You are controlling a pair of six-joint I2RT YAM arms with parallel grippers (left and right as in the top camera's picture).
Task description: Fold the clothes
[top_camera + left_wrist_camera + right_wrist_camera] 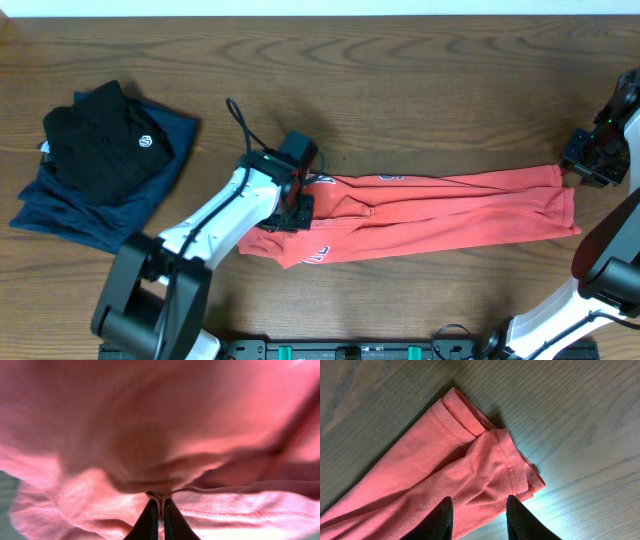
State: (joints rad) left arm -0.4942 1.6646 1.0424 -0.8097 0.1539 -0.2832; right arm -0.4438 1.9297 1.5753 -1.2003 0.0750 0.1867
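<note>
Overhead, at the far left of the desk (420, 80), a black garment (100, 135) lies on a navy blue garment (85, 210). Both are folded and stacked in a pile, well apart from the work.

Just right of them the left tool (298, 208) is down on the left end of the coral-red T-shirt (450, 212). In the left wrist view its fingers are pressed together on a thin pinch of the cloth (160, 502).

The T-shirt stretches from the middle of the desk to the right as a long, narrow, wrinkled band, with bits of lettering showing at its left end. I judge the lengthwise folds done, sides and sleeves brought in.

At the right end the right tool (597, 155) hangs just beside the hem. The right wrist view shows its fingers (520, 520) partly open over the stitched edge, gripping nothing.

What seems left is folding the band across its length into a compact packet, smoothing it, and perhaps setting it with the pile.
</note>
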